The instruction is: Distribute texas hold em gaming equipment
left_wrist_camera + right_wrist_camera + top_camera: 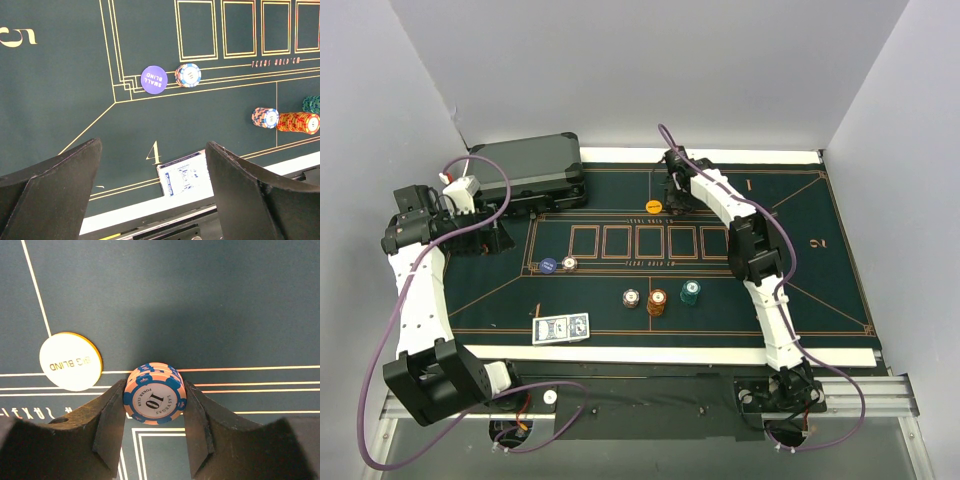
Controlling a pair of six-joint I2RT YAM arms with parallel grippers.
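My right gripper point(154, 402) is shut on a short stack of blue-and-peach "10" poker chips point(154, 399), low over the green mat, just right of the white "BIG BLIND" button point(70, 361). In the top view this gripper point(672, 192) is at the mat's far side beside the orange-rimmed button point(654, 207). My left gripper point(152, 150) hangs open and empty above the mat's left part. The blue-backed cards point(186, 172) lie beyond it at the near edge. A purple "SMALL BLIND" button point(154, 79) and a blue-peach chip stack point(188, 75) sit together.
The dark grey hard case point(525, 172) lies at the far left, close behind my left gripper point(488, 238). Three chip stacks stand mid-mat: blue-peach point(632, 298), orange-red point(657, 300) and teal point(691, 292). The cards point(561, 328) rest near the mat's white front border point(720, 352).
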